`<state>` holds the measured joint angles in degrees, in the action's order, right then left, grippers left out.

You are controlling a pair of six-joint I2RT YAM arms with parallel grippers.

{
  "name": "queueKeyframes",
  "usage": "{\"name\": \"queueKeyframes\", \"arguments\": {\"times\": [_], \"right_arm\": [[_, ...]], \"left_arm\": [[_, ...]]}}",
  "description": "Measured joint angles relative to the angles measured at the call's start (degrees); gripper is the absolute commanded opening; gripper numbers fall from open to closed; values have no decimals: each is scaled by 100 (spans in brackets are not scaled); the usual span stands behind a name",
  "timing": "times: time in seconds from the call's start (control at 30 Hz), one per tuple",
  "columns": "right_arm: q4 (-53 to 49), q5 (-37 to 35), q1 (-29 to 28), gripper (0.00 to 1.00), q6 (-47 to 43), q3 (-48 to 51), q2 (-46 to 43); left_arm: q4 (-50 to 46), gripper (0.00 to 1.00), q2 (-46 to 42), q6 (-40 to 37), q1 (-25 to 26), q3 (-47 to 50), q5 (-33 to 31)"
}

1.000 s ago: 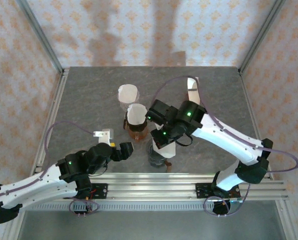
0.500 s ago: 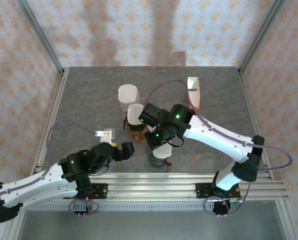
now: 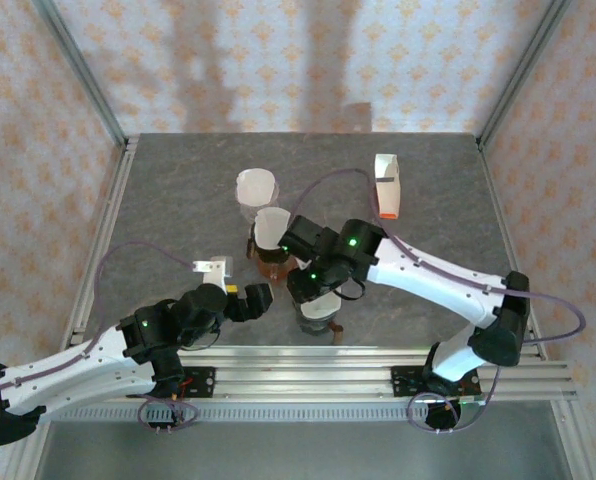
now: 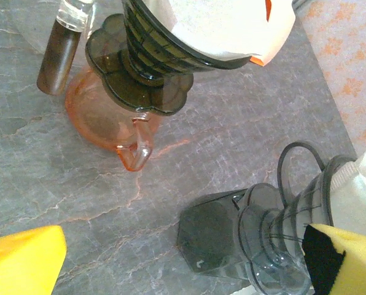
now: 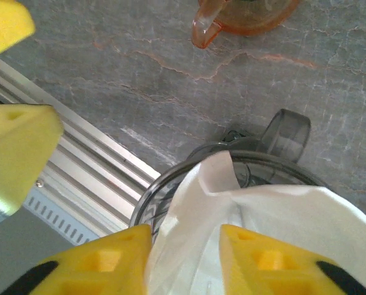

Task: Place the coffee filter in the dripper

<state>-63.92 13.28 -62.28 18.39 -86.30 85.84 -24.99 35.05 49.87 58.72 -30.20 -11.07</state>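
Close to the near edge of the table, about midway along it, the coffee filter hangs white and creased in the mouth of the clear grey dripper. Its lower part is already inside the rim. The right claw is over it, yellow pads opening and the paper released from between them. Whether the filter's tip has reached the bottom of the cone I can't quite make out, because the paper hides it.

To finish well, I'd say the claw should go straight down the cone's axis and let the paper spread against the ribbed wall. Only then should it lift off vertically so a pad doesn't drag the filter out or tip the dripper.

The left claw waits just beside the dripper, toward the table's left edge, spread wide with nothing in it.

Just beyond, toward the table's middle, a second dripper already holds its own white paper. It sits on an orange glass server with no liquid showing. Further back stands a clear cup with something white in it.
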Motion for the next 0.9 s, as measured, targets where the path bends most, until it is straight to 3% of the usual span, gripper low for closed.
{"name": "queueKeyframes", "arguments": {"times": [0.13,0.33,0.67,0.9], "right_arm": [[111,-28,0,45,85,157,-466],[313,-245,0,47,284,647,-1237],[442,-1198,9,47,507,1567,-2181],[688,-1292,120,46,627,2074,-2260]], "left_arm": [[-7,97,125,-76,0,-144,114],[-74,64,651,-450,0,-839,385],[-437,61,2184,-1106,354,-2120,444],[-490,47,2446,-1224,393,-2100,448]]}}
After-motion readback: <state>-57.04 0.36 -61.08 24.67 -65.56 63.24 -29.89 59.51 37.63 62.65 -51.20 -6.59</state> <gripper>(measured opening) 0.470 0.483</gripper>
